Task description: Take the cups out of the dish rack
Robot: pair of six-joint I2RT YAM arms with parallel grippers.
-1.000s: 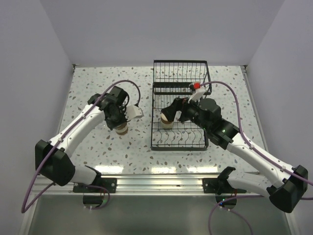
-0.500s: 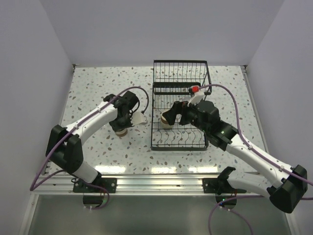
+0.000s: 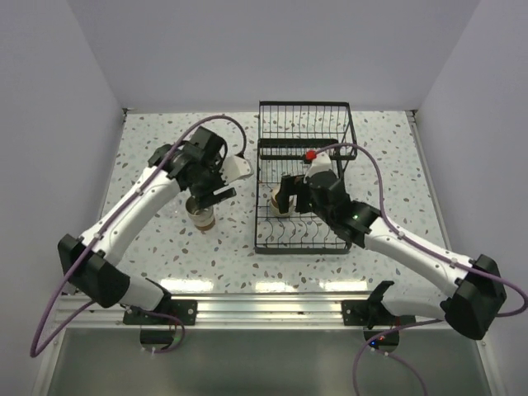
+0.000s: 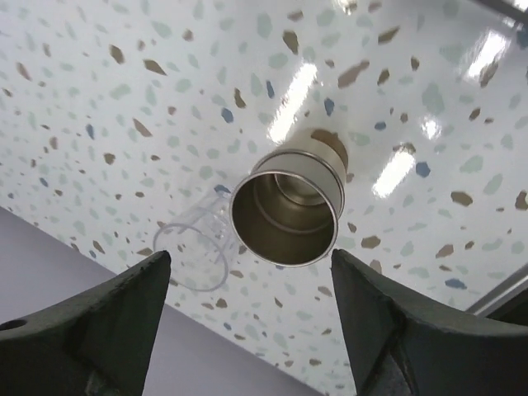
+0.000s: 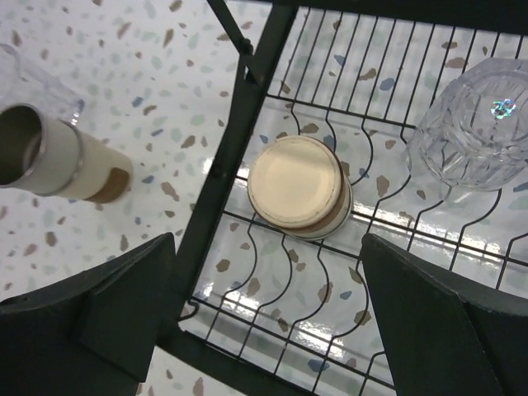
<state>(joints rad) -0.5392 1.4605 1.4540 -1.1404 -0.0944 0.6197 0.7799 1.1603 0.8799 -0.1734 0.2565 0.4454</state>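
At the left of the overhead view, the left end effector (image 4: 249,256) hovers over a brown cup (image 4: 285,216). The cup stands mouth-up on the speckled desk (image 4: 124,99). The jaws are wide apart, with the cup free between them and touching neither. A clear cup (image 4: 194,252) stands just beside it, at its lower left in the wrist view. Both count as unloaded, so this arm's step looks finished. Its next move probably calls for lifting away without clipping either rim.

Toward the centre sits the dish rack (image 3: 301,247). A second brown cup (image 5: 299,196) rests upside down on its wires near the left rail, tan base up. The right end effector (image 5: 268,239) hangs above it, jaws spread fully to either side and not touching. Grasping this cup seems the step in hand: descend, close on the wall, then lift straight up off the wires.

At the upper right of the right wrist view, a second clear cup (image 5: 470,124) sits inverted in the rack, cut off by the frame edge.

From overhead, the right arm covers part of the rack and the transparent cups barely show. No further cup can be made out.
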